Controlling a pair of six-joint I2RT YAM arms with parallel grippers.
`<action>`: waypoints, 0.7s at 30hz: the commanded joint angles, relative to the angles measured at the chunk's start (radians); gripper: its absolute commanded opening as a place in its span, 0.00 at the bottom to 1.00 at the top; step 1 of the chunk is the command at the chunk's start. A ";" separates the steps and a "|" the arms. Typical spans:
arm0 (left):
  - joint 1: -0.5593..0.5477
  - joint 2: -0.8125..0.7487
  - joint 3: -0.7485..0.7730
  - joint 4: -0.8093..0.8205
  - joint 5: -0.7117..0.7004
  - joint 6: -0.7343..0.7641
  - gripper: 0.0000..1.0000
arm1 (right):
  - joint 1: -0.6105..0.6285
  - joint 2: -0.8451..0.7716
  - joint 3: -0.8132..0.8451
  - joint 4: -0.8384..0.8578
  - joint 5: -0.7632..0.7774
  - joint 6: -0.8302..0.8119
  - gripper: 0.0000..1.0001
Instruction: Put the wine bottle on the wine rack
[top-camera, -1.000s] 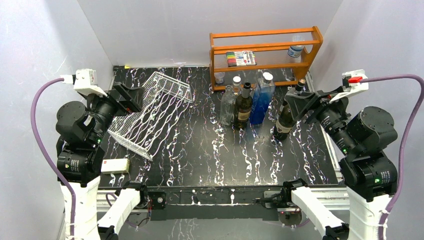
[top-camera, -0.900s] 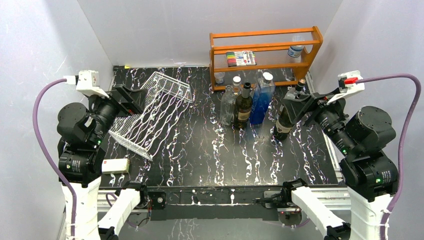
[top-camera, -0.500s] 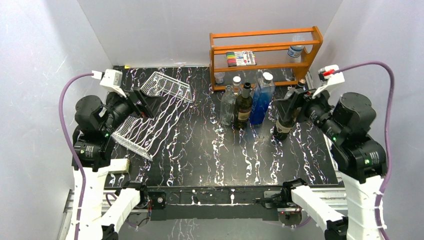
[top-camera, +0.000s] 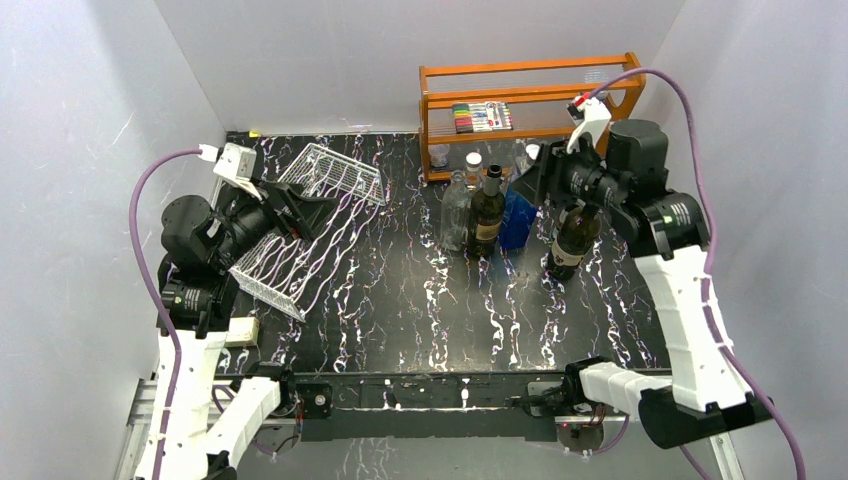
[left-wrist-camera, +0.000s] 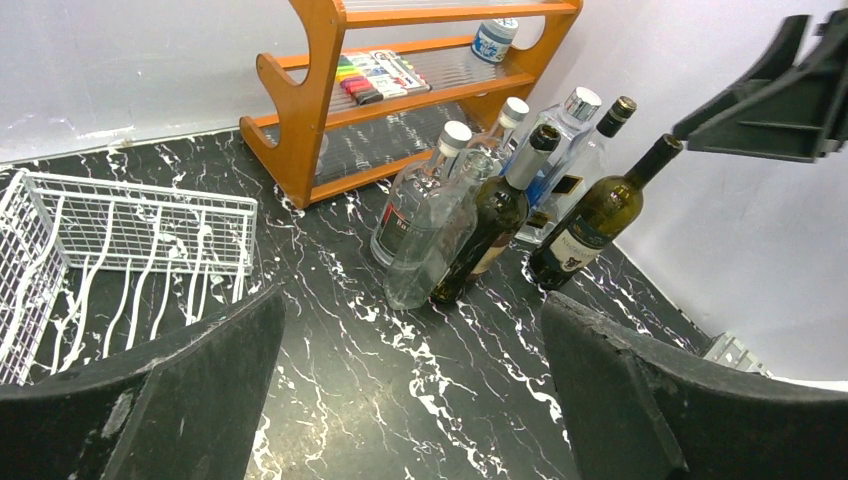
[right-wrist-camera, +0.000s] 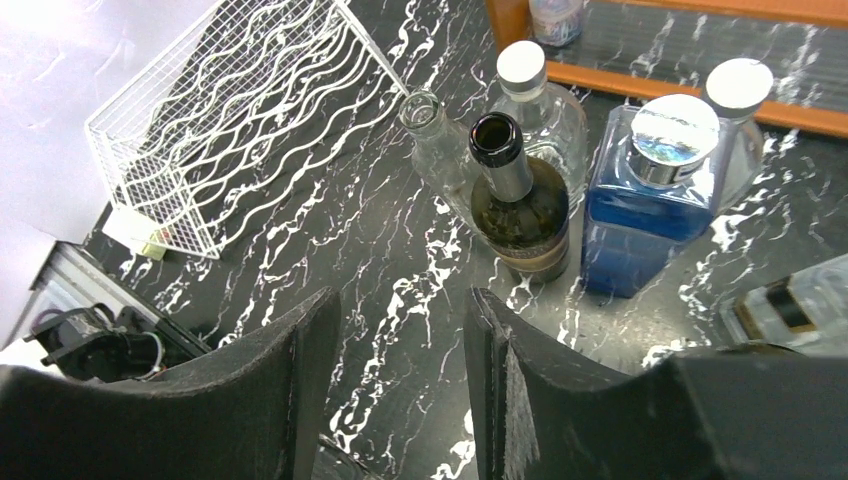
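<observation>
Your right gripper (right-wrist-camera: 402, 300) hangs above the cluster of bottles, its fingers narrowly parted with nothing between them. Through the gap only the black marbled table (top-camera: 400, 300) shows. The wine bottle (top-camera: 572, 235) stands upright on the table, just apart from the cluster. In the top view it is at about 4 o'clock from that gripper and partly under the right wrist, and the fingers are not on it. In the right wrist view a dark open-mouthed bottle (right-wrist-camera: 520, 200) stands at 1 o'clock from the fingertips, with a blue bottle (right-wrist-camera: 650, 190) just beside it at 3 o'clock. Your left gripper (left-wrist-camera: 412, 305) is spread wide and holds nothing, poised over the wine rack (top-camera: 290, 265). The rack sits at the 9 o'clock side of the table, well apart from the wine bottle. The orange shelf (top-camera: 530, 95) stands at 12 o'clock, behind the bottles.
</observation>
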 joint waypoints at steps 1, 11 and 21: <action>0.004 -0.029 -0.017 0.041 -0.022 -0.040 0.98 | 0.086 0.029 0.040 0.101 0.059 0.054 0.59; -0.003 -0.025 -0.033 0.013 -0.154 -0.038 0.98 | 0.412 0.152 0.026 0.179 0.546 0.051 0.67; -0.004 -0.014 -0.054 -0.021 -0.271 -0.037 0.98 | 0.547 0.379 0.098 0.245 0.965 0.076 0.74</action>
